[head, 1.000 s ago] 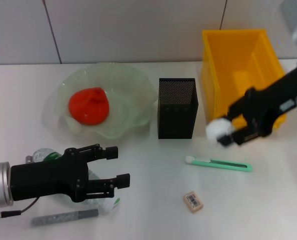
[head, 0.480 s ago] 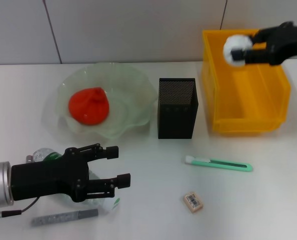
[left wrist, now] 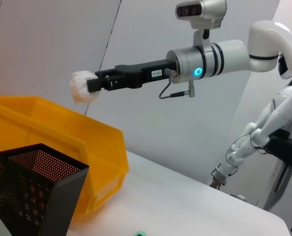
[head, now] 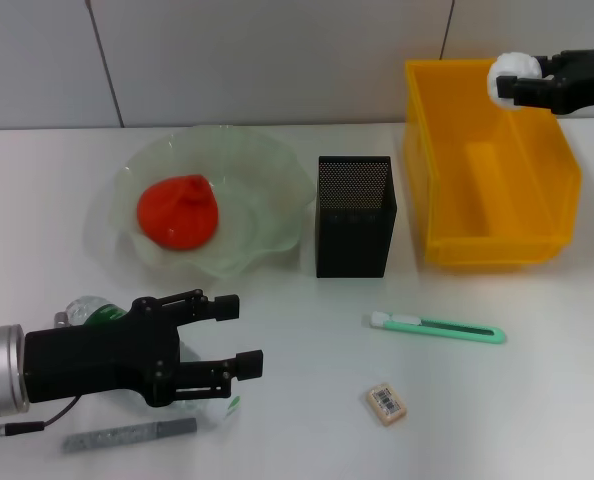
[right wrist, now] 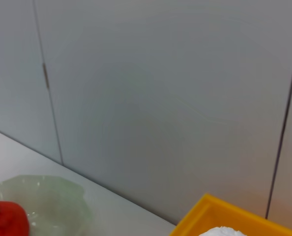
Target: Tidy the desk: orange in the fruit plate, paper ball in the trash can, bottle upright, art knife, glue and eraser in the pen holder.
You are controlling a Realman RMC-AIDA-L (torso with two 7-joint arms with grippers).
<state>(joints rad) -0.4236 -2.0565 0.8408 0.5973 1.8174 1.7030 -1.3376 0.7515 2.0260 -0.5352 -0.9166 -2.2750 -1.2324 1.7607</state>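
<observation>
My right gripper [head: 507, 88] is shut on the white paper ball [head: 512, 70] and holds it high over the back rim of the yellow trash can [head: 447, 190]. The left wrist view shows the same ball [left wrist: 82, 87] in that gripper [left wrist: 94, 84] above the bin [left wrist: 52, 130]. The orange [head: 179, 211] lies in the green glass fruit plate [head: 257, 170]. The black mesh pen holder [head: 354, 215] stands mid-table. In front of it lie the green art knife [head: 437, 328] and the eraser [head: 387, 403]. My left gripper [head: 239, 335] is open over the lying clear bottle [head: 85, 310]. The grey glue stick [head: 129, 435] lies by the front edge.
A grey panelled wall [head: 277, 60] closes off the back of the white table [head: 307, 420]. The right wrist view shows the plate [right wrist: 47, 199], the orange [right wrist: 6, 220] and the bin's rim [right wrist: 210, 209] below the wall.
My right gripper has carried the paper ball well right and back, over the bin's far rim. The left gripper has hardly moved.
</observation>
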